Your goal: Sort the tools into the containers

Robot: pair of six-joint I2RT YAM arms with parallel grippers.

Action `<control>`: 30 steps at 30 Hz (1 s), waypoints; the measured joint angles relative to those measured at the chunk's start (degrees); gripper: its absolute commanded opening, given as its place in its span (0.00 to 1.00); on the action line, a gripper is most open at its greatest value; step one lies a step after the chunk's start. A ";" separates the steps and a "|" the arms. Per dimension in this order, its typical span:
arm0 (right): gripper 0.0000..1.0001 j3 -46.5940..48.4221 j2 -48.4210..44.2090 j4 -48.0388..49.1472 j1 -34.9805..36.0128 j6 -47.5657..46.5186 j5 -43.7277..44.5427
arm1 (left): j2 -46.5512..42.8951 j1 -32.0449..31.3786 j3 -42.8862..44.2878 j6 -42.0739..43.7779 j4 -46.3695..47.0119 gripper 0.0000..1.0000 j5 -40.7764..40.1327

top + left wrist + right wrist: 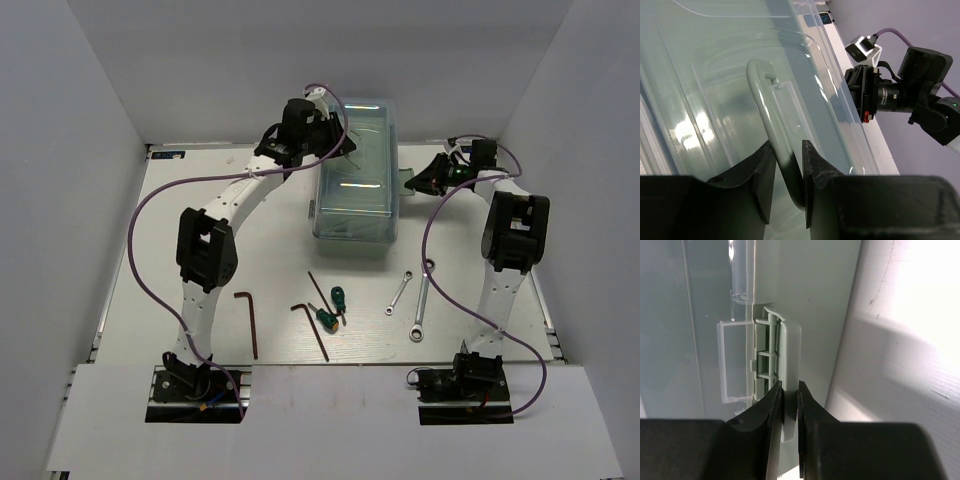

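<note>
The toolbox (pixel 355 185) with the containers stands closed at the back middle, under its translucent lid (pixel 705 85). My left gripper (pixel 338 140) (pixel 788 160) is shut on the lid's pale handle (pixel 765 100). My right gripper (pixel 425 178) (pixel 789 390) is shut on the green latch (pixel 785 350) on the box's right side. The tools lie in front of the box: two silver wrenches (pixel 398 295) (pixel 421 305), two green-handled screwdrivers (pixel 340 299) (pixel 325 319), two dark hex keys (pixel 250 322) (pixel 312 328) and a thin dark rod (pixel 317 287).
White walls close in the table (pixel 180 200) on the left, back and right. My right arm's wrist (pixel 900 92) shows just beyond the toolbox in the left wrist view. Purple cables (pixel 150 230) loop beside both arms.
</note>
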 measured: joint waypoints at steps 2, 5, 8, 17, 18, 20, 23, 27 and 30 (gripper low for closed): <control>0.00 0.87 0.00 -1.92 0.02 -1.51 0.63 | 0.00 0.02 0.26 0.28 -0.61 0.00 -0.81; 0.00 1.75 0.00 -3.76 0.02 -3.10 1.40 | 0.00 0.00 0.57 0.98 -1.22 0.00 -1.75; 0.00 2.47 0.00 -5.20 0.02 -4.17 1.77 | 0.00 -0.15 1.92 1.95 -3.06 0.00 -2.64; 0.00 4.31 0.00 -8.79 0.00 -6.82 3.32 | -0.11 -0.24 4.22 4.35 -6.36 0.00 -4.61; 0.00 4.44 0.00 -9.16 0.00 -6.99 3.45 | -0.22 -0.24 4.22 4.57 -6.47 0.00 -4.79; 0.00 4.68 0.00 -9.62 0.00 -7.26 3.69 | -0.74 -0.24 4.04 4.94 -6.69 0.00 -5.35; 0.00 4.90 0.00 -10.05 -0.02 -7.41 3.80 | -3.06 0.04 1.68 5.81 -6.14 0.00 -7.37; 0.00 5.03 0.00 -10.84 -0.20 -7.87 3.76 | -8.24 1.57 -3.52 6.62 -4.59 0.00 -9.97; 0.00 5.05 0.00 -11.08 -0.52 -8.17 3.61 | -12.96 3.72 -7.74 7.34 -4.13 0.00 -11.76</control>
